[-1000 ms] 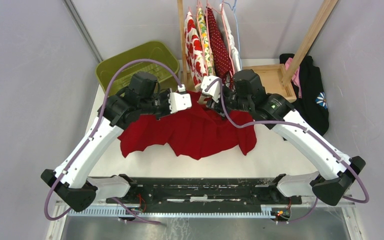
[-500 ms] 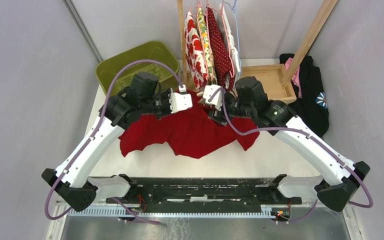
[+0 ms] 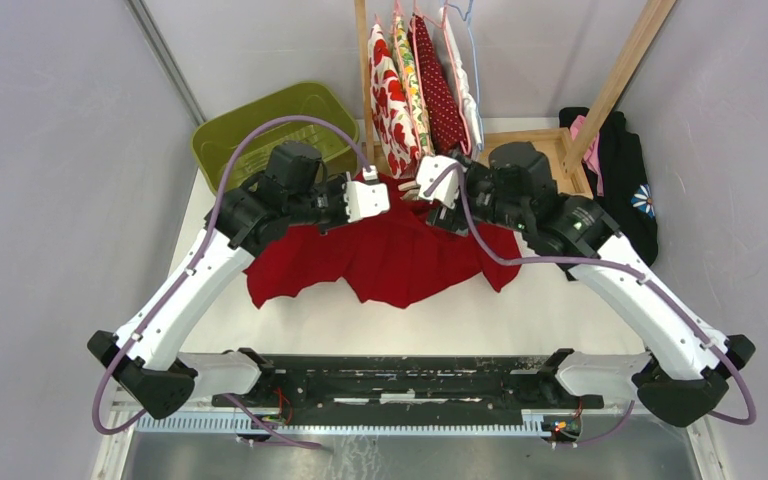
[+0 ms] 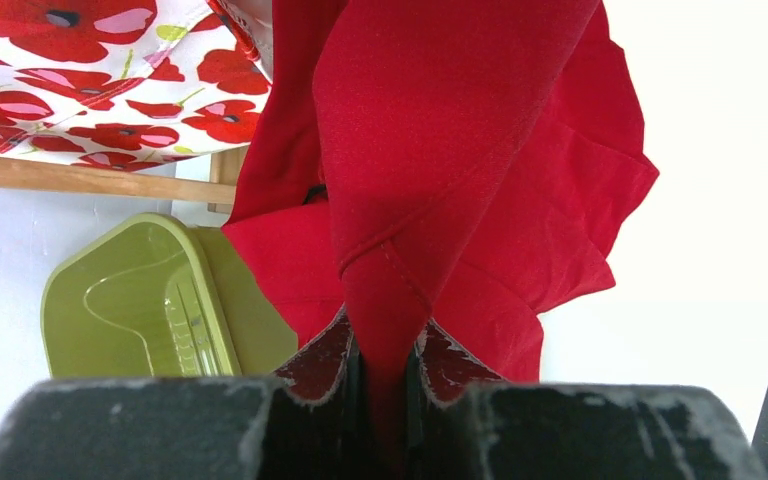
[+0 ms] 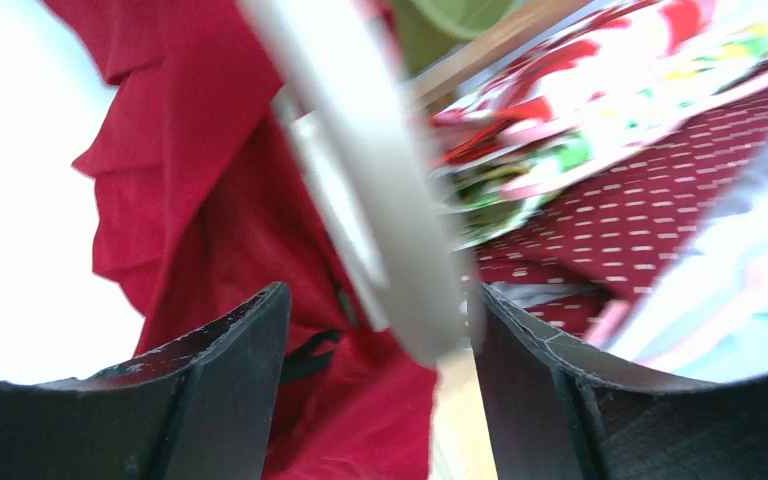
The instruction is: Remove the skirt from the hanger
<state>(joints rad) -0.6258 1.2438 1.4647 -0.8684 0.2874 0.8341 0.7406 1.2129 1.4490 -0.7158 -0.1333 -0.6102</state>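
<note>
While pinching the red skirt [image 4: 480, 150] in the left gripper [image 4: 384, 352], straddles the pale hanger [image 5: 365, 190], slanting from upper left, with the right gripper [image 5: 378, 335] spread wide.

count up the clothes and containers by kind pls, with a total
hung garments: 4 (poppy, floral, dotted, white)
red skirt: 1
black garment: 1
green bin: 1
wooden tray: 1
total: 8
</note>
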